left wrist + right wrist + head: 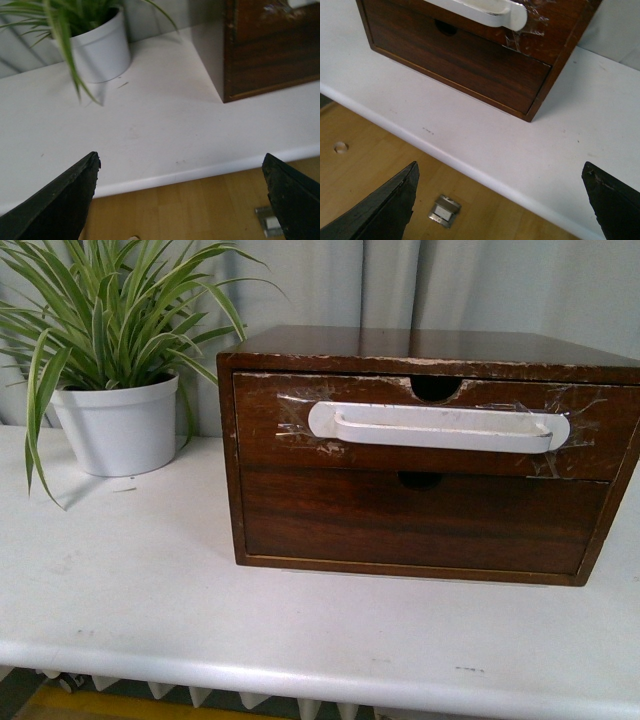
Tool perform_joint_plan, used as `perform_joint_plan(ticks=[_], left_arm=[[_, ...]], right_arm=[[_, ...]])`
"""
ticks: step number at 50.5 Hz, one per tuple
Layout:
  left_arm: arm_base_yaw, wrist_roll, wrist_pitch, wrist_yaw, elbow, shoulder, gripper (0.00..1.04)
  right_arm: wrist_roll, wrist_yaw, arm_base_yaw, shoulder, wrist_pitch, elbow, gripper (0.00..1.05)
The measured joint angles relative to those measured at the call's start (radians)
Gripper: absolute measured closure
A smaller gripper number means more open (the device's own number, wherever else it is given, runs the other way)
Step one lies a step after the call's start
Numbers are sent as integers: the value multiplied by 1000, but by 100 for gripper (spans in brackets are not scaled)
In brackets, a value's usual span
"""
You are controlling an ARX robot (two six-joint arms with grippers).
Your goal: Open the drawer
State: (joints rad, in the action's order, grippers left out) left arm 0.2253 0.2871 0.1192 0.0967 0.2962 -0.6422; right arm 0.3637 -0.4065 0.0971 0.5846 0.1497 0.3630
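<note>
A dark brown wooden chest [420,345] stands on the white table [150,580]. Its upper drawer [270,440] is shut; it carries a long white handle [438,427] taped on, a half-round notch [436,388] and a chipped top edge. Below it sits a plain drawer [420,525] without a handle. Neither gripper shows in the front view. My left gripper [181,162] is open over the table's front edge, away from the chest's corner [270,55]. Also open, my right gripper [500,172] hangs over the table edge in front of the drawer's handle [490,11].
A striped green plant in a white pot [118,425] stands on the table left of the chest, also seen as the pot [102,50] from the left wrist. Grey curtain behind. Wooden floor [365,165] with a small metal plate [444,211] lies below the table edge.
</note>
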Motion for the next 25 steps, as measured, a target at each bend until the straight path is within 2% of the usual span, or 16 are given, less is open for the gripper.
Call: perform_joint_plan(ticks=[4,10,25], left_arm=[[-38,116,28,-113,78,-169,6],[-30,285,-36,-253,218,-335,6],[100,525,-274,-351,615,-593,6]], right_arm=[[84,-4,-19,94,2,79,9],[176,5,-41,210,9,187,9],[372,-3,-101,438,173,447,9]])
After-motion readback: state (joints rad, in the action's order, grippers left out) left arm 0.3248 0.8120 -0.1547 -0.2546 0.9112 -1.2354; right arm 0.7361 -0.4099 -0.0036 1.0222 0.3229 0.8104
